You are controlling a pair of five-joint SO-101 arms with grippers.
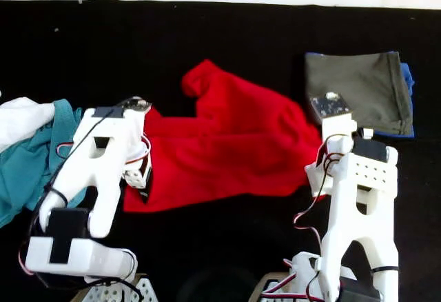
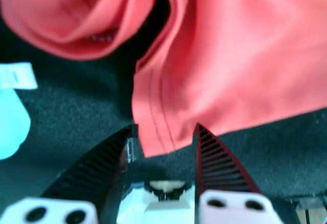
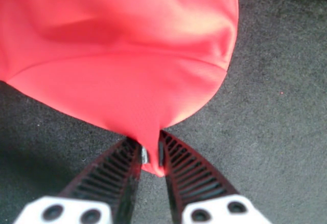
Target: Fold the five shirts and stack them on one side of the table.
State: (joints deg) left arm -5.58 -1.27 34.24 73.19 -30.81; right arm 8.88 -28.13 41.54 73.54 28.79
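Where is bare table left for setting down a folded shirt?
Free: the far strip behind the red shirt, left of the grey folded stack; the near patch between the arm bases. Crowded: the left edge, with the white shirt and teal shirt.

I saw that the red shirt [image 1: 227,143] was soft, matt cloth with stitched lines along its hem. The table cover [image 1: 241,33] was black cloth too, a bit fuzzy and rough. The gray-green shirt [image 1: 355,88], the teal shirt [image 1: 27,171] and the white shirt [image 1: 21,119] looked like soft cloth. The left gripper [image 2: 164,132] and the right gripper [image 3: 149,147] had black plastic fingers [image 2: 102,162] with ridges. The arm shells [image 1: 362,178] were smooth white plastic, a little shiny.
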